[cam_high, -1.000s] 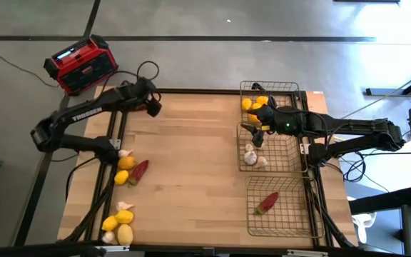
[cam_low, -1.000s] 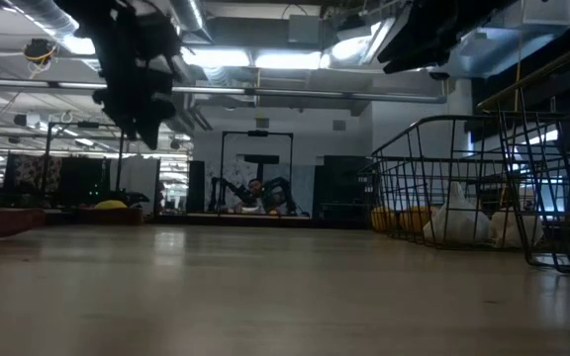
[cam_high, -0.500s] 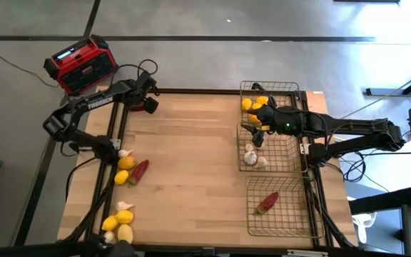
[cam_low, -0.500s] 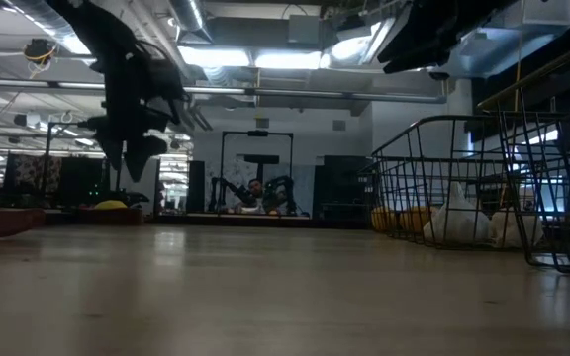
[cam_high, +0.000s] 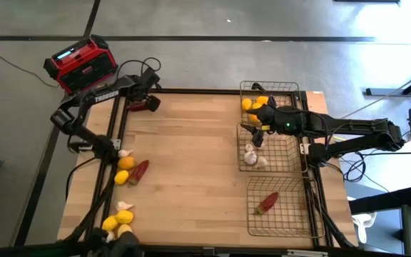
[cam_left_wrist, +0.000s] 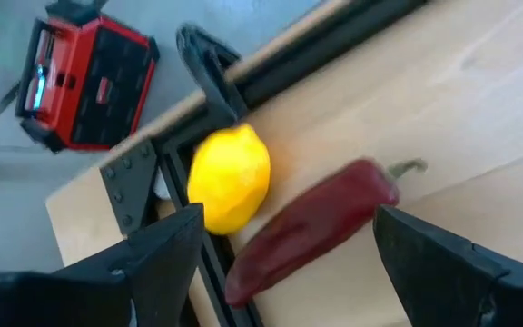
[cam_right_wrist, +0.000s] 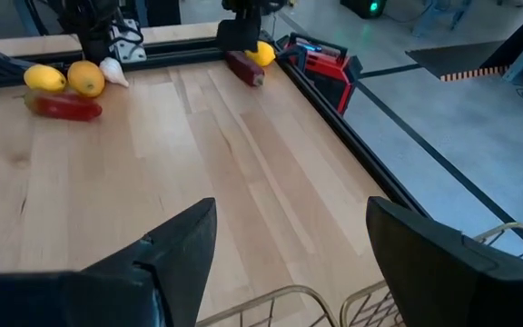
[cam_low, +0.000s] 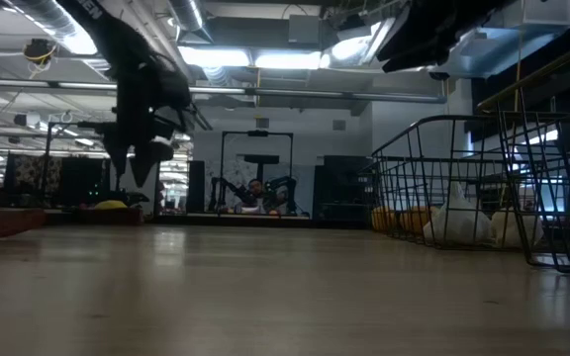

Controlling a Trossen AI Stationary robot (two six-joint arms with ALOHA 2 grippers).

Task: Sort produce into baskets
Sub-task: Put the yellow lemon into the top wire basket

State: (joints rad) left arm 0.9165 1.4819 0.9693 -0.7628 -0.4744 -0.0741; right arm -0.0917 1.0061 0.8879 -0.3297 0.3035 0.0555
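We see the sorting roughly half done, judging by how things lie. On the pale wooden worktop (cam_high: pixel 191 164), three shallow bronze wire-mesh baskets stand in a row along the right side: the far basket (cam_high: pixel 291 87) holds round yellow-orange lemons (cam_high: pixel 252 104), the middle basket (cam_high: pixel 280 153) holds small white garlic bulbs (cam_high: pixel 251 154), and the near basket (cam_high: pixel 291 214) holds one dark red chili pepper (cam_high: pixel 267 203). Still unsorted along the left edge are a loose group of a garlic bulb, two lemons and a red chili (cam_high: pixel 139 170), and nearer the front corner a second cluster of lemons and garlic (cam_high: pixel 118 221). Our left claw (cam_high: pixel 147 91) hangs over the far-left corner with its fingers spread wide and nothing between them; its wrist view looks down on a yellow lemon (cam_left_wrist: pixel 230 179) touching a long dark red chili (cam_left_wrist: pixel 311 227) beside the black frame rail, with a red-and-black boxy radio (cam_high: pixel 81 63) on the floor beyond. Our right claw (cam_high: pixel 259 125) waits over the boundary of the far and middle baskets, also spread and empty. We judge the corner pair the likely next pick, with every left-edge item still to cross to its matching basket.
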